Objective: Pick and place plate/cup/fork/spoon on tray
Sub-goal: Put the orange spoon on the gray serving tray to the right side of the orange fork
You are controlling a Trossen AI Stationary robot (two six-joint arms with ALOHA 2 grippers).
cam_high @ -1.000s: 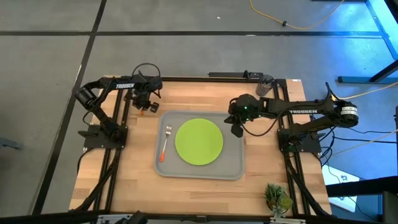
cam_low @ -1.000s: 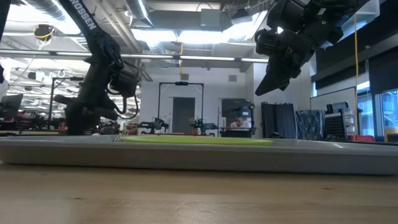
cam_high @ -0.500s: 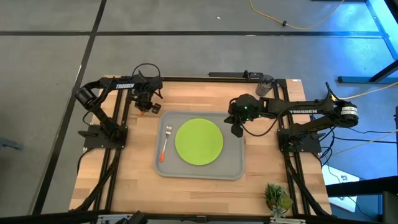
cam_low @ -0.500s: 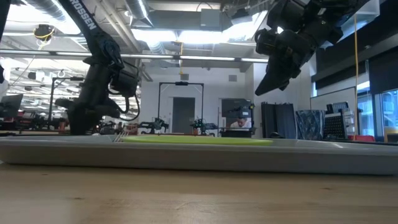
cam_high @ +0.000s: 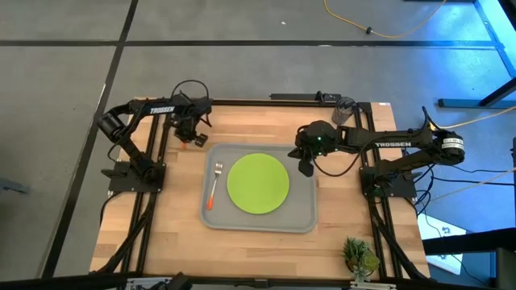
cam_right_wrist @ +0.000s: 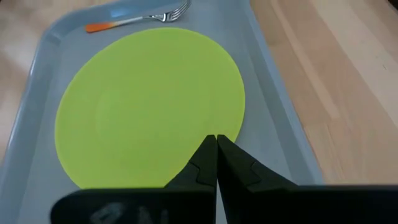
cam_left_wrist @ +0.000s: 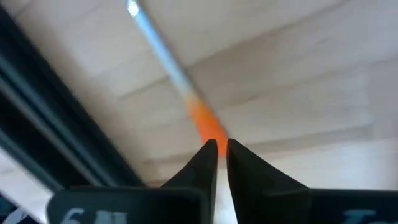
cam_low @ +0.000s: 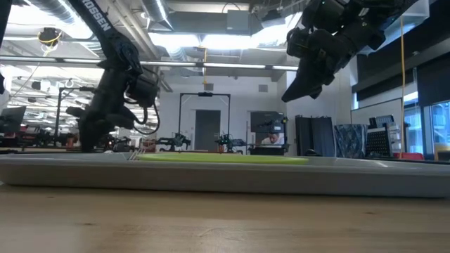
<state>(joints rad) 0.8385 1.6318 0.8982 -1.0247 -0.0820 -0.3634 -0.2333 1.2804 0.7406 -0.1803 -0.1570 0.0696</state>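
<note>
The lime-green plate (cam_high: pixel 258 183) lies flat in the middle of the light-grey tray (cam_high: pixel 305 221). The fork (cam_high: pixel 214 185) lies on the tray to the plate's left; both also show in the right wrist view, the plate (cam_right_wrist: pixel 149 99) and the fork (cam_right_wrist: pixel 137 22). The dark cup (cam_high: pixel 345 107) stands at the table's far right edge. My left gripper (cam_high: pixel 192 135) is off the tray's far left corner, nearly shut above the spoon (cam_left_wrist: pixel 168 56). My right gripper (cam_high: pixel 305 167) is shut and empty above the tray's far right part, beside the plate. My left gripper's two fingertips are just above the spoon's orange handle (cam_left_wrist: pixel 205 124), near the handle's free end. The fingers point down at the table. The silver shaft reaches away from the fingers over the wood.
A small potted plant (cam_high: pixel 359 256) stands at the table's near right corner. Dark arm frames run along the table's left and right edges. Bare wood lies to the left of and in front of the tray.
My left gripper has risen a little and has closed further. My right gripper has gone slightly up and toward the table's far edge, still shut.
</note>
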